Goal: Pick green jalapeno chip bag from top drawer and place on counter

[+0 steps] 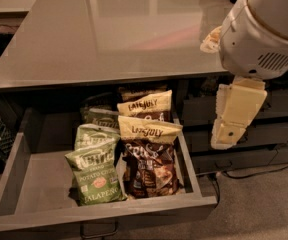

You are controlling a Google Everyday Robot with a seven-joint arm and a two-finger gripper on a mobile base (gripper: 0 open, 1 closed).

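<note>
Several chip bags are sitting in the open top drawer (39, 184). We are seeing the green jalapeno chip bag (95, 176) lying at the drawer's front, with another green bag (95, 136) just behind it. The brown Late July bags (149, 159) are lying just beside it, toward the drawer's right-hand wall as we are looking. We are judging the task barely begun: the drawer is open, but the bag is not yet grasped, and the lift and the placing on the counter (109, 34) above the drawer are both left to do. The gripper (231, 126) is hanging outside the drawer, past that right-hand wall, touching nothing and carrying nothing. The claw is released.
</note>
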